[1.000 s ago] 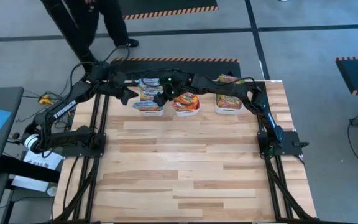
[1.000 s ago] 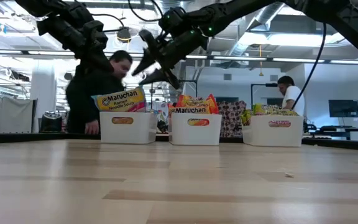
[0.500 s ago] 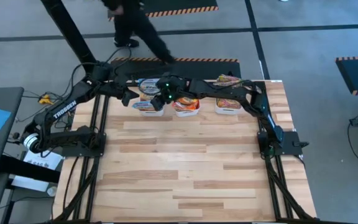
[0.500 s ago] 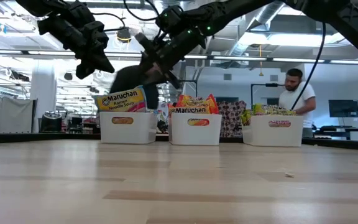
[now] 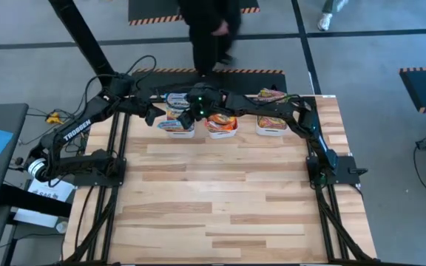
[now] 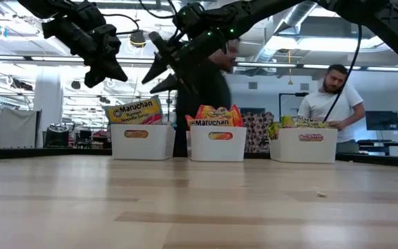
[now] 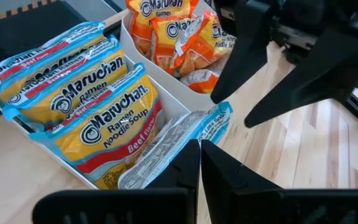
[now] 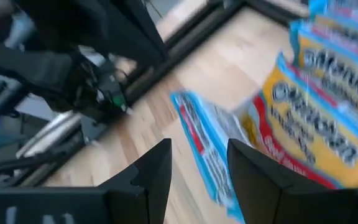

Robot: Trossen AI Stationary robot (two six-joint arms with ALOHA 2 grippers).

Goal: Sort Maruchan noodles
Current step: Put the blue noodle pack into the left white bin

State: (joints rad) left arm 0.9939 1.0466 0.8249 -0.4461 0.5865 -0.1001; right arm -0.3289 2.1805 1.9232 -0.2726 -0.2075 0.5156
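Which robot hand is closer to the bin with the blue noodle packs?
The right one. The right gripper, fingers open, hangs over the blue-pack bin, just at its edge toward the middle bin. The left gripper, fingers shut, waits just off the bin's other side.

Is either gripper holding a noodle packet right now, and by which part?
No. The left gripper is shut on nothing, and the right gripper is open above the blue-trimmed packet.
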